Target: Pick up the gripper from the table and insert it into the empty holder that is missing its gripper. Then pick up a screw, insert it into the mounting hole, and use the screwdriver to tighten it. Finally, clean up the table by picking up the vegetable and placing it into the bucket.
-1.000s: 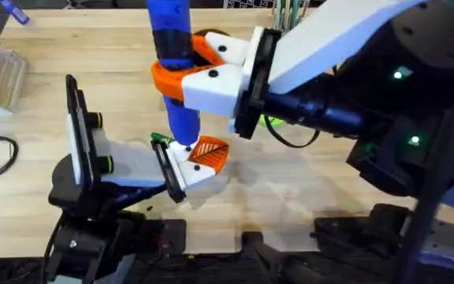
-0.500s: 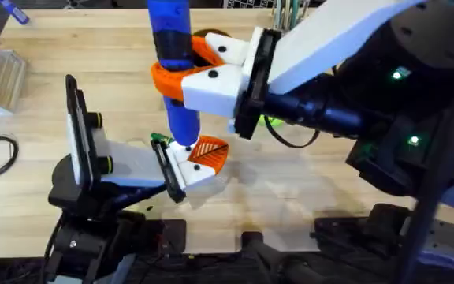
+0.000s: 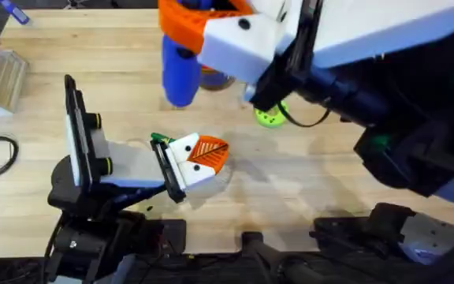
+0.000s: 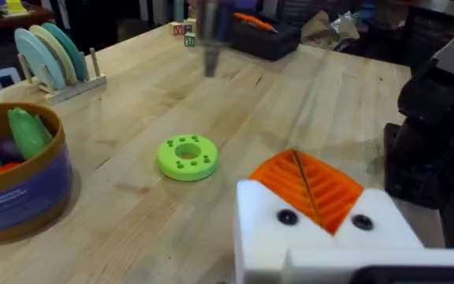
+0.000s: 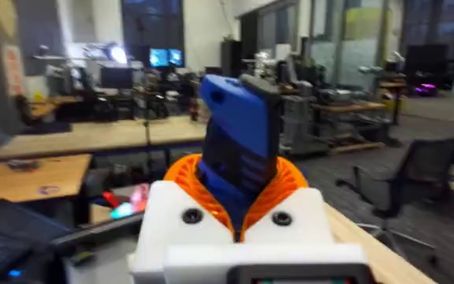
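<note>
Lifted since half a second ago, the right gripper (image 3: 211,31) now hangs high above the table (image 3: 329,181), and the screwdriver (image 3: 178,75) no longer touches the left arm's finger block. The right gripper's orange pads are clamped around the blue screwdriver, which points down toward the table; in the right wrist view the screwdriver (image 5: 239,150) sits between the two orange pads, pressed from both sides.

The left gripper (image 3: 195,158) lies low near the middle of the table, in the same place as before. Its white finger block carries the orange ribbed tip (image 4: 310,185), with two dark screw points on the white face under it. Whether its fingers are open or closed I cannot tell.

Beyond the left gripper, a flat green disc (image 4: 187,156) with holes lies on the wood. Farther to the side stands the bucket (image 4: 22,193), with toy vegetables (image 4: 26,134) inside.
</note>
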### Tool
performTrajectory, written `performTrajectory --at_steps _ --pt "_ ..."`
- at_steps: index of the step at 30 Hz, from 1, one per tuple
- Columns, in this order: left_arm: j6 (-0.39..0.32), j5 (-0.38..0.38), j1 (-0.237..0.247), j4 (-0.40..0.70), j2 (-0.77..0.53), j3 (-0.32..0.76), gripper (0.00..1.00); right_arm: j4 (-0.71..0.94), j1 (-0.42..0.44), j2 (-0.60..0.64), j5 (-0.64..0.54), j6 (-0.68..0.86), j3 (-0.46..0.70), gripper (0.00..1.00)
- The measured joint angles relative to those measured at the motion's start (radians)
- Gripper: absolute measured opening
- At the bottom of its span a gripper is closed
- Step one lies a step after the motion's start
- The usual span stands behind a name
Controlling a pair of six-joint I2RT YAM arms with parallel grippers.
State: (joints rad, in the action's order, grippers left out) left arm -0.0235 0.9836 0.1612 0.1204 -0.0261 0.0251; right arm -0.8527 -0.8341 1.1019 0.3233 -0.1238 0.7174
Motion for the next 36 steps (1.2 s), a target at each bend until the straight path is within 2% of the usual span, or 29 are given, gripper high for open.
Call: performTrajectory --at_steps 4,7,11,16,19,22,27,31,34,36 --pt "0.0 0.0 0.0 0.0 0.0 0.0 0.01 0.091 0.073 0.0 -0.004 0.085 0.0 0.025" --pt "0.0 0.0 0.0 0.0 0.0 0.0 0.01 0.28 0.151 0.0 -0.05 0.211 0.0 0.025" --pt "0.0 0.0 0.0 0.0 0.0 0.0 0.01 0.528 0.28 0.008 -0.202 0.468 0.0 0.025" --pt "0.0 0.0 0.0 0.0 0.0 0.0 0.01 0.665 0.432 0.044 -0.42 0.807 0.0 0.025" --pt "0.0 0.0 0.0 0.0 0.0 0.0 0.01 0.712 0.51 0.103 -0.496 1.003 0.0 0.025" --pt "0.0 0.0 0.0 0.0 0.0 0.0 0.01 0.712 0.542 0.184 -0.53 1.154 0.0 0.025" --pt "0.0 0.0 0.0 0.0 0.0 0.0 0.01 0.711 0.546 0.351 -0.543 1.382 0.0 0.025" --pt "0.0 0.0 0.0 0.0 0.0 0.0 0.01 0.717 0.546 0.472 -0.544 1.477 0.0 0.025" --pt "0.0 0.0 0.0 0.0 0.0 0.0 0.01 0.737 0.544 0.507 -0.548 1.513 0.003 0.025" --pt "0.0 0.0 0.0 0.0 0.0 0.0 0.01 0.759 0.544 0.507 -0.547 1.525 0.014 0.13"
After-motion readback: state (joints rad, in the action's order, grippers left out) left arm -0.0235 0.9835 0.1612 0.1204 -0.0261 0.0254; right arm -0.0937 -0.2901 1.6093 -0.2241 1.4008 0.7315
